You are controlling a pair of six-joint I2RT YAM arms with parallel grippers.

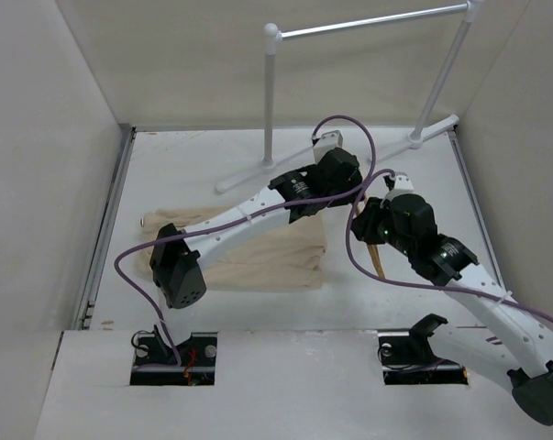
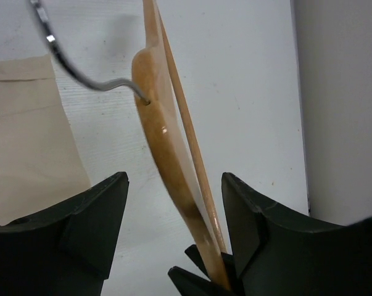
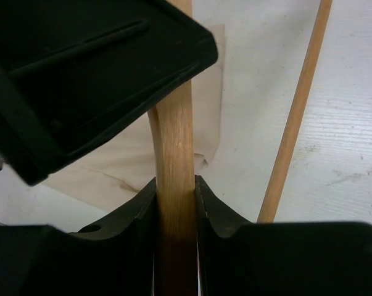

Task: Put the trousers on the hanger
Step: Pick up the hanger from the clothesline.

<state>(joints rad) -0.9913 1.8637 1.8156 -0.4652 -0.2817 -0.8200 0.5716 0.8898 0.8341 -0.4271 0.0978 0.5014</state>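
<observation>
The wooden hanger (image 2: 158,117) stands upright, its metal hook (image 2: 81,77) pointing left. My right gripper (image 3: 174,182) is shut on one of its wooden arms (image 3: 173,142); the thin lower bar (image 3: 297,111) runs free to the right. My left gripper (image 2: 173,179) is open with its fingers either side of the hanger, not touching it. In the top view both grippers, left (image 1: 354,191) and right (image 1: 368,223), meet mid-table, and a tip of the hanger (image 1: 379,263) shows below them. The folded beige trousers (image 1: 258,252) lie flat to their left, partly under the left arm.
A white garment rail (image 1: 368,26) stands at the back, its feet (image 1: 248,177) reaching onto the table near the left gripper. White walls close in the left, right and back sides. Purple cables loop over both arms.
</observation>
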